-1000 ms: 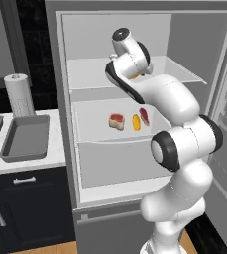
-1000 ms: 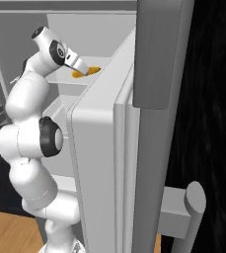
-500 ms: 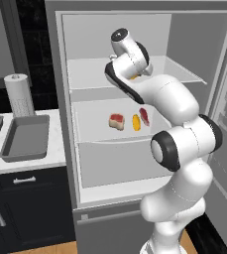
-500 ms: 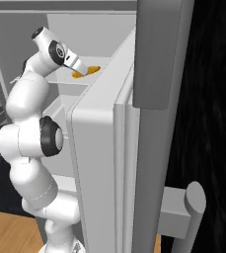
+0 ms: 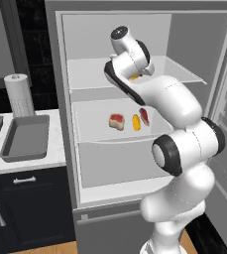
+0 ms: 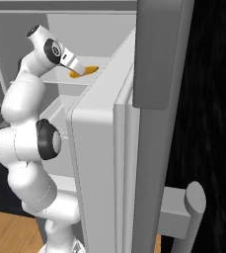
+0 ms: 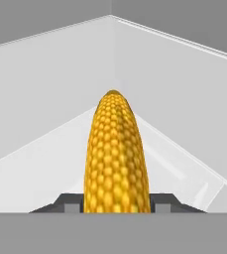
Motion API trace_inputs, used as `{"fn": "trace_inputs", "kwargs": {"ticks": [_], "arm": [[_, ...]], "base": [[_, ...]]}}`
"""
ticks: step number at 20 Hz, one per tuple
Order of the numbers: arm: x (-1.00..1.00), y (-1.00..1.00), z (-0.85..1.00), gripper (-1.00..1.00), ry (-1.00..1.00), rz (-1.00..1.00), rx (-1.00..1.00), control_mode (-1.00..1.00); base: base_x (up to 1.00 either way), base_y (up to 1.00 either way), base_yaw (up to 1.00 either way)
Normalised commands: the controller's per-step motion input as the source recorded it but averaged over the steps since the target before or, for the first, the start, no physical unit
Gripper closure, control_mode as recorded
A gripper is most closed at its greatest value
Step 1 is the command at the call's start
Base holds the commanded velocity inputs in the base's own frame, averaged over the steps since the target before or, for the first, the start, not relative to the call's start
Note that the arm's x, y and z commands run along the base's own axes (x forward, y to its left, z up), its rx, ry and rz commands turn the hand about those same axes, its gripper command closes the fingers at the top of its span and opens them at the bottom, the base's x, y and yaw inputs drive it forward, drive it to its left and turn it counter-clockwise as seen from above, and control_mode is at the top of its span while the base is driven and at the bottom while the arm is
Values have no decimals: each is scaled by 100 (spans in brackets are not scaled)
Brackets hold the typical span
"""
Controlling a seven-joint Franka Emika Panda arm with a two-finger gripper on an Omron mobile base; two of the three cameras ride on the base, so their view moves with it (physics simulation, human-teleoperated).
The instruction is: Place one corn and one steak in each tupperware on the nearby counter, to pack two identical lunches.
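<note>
1. Reaching into the fridge (image 5: pixel 85 54), the gripper (image 6: pixel 80 68) has its jaws closed around a corn (image 7: pixel 116 154) on the upper shelf (image 5: pixel 95 77), toward that shelf's right side; in the hand view the cob runs straight out between the fingers (image 7: pixel 71 203).
2. That cob looks stiff and light, but round and bumpy, so it could roll or twist in the jaws. The grip sits about mid-length, so I judge neither end is likely to sag or swing on a fast move.
3. On the lower shelf (image 5: pixel 105 136) lie a steak (image 5: pixel 116 121), a second corn (image 5: pixel 136 122) just beside it, and a second steak (image 5: pixel 144 115) just clear of the arm.
4. The steaks look soft and probably slick; taking them across the thick middle seems safest.
5. One tupperware (image 5: pixel 26 139) stands on the tabletop (image 5: pixel 40 163) left of the fridge, near the paper towel (image 5: pixel 19 94); nothing is in it yet.
</note>
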Motion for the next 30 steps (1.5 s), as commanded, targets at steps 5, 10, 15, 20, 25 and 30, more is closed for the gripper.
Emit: {"fn": "trace_inputs", "kwargs": {"ticks": [5, 10, 15, 20, 25, 30], "arm": [[-74, -1, 9, 100, 0, 0, 1, -100], [-90, -12, 28, 100, -3, 7, 4, -100], [-98, -15, 32, 100, -2, 12, 8, -100], [-100, -7, 14, 100, -1, 16, 9, -100], [-100, -1, 18, 100, -3, 17, 2, -100], [-100, 0, 17, 100, -5, 20, 0, -100]], "base": [[0, 0, 0], [0, 0, 0], [0, 0, 0], [0, 0, 0], [0, 0, 0], [0, 0, 0]]}}
